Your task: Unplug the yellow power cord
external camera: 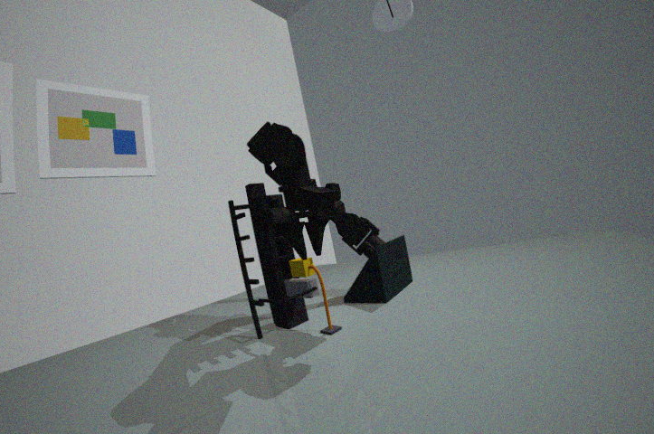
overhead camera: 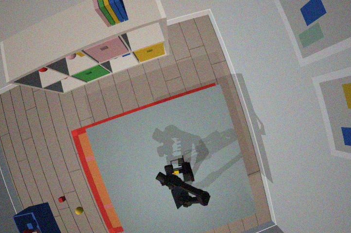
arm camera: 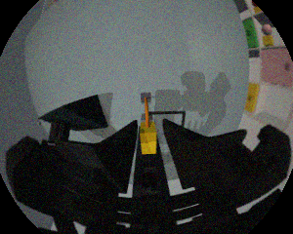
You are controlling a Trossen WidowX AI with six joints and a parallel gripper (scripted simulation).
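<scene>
The yellow plug (overhead camera: 175, 172) (external camera: 300, 268) (arm camera: 148, 141) sits at the tall black upright strip (external camera: 260, 225), just above a grey block (external camera: 298, 287). Its orange-yellow cord (external camera: 326, 301) (arm camera: 146, 109) curves down to a small dark pad (external camera: 331, 330) (arm camera: 146, 97) on the floor. My gripper (external camera: 311, 256) (arm camera: 149, 122) is partly open, with nothing held. In the exterior view its fingertips point down close above the plug. In the wrist view the plug shows between the fingers, with a gap on each side. In the top view the arm hides the fingertips.
A thin black ladder-like frame (external camera: 244, 260) stands beside the strip, with a bar reaching out below the grey block. The arm's dark wedge base (external camera: 389, 271) (arm camera: 83, 114) is close by. A cube shelf (overhead camera: 85, 41) stands farther off, beyond the mat's red border (overhead camera: 151, 104).
</scene>
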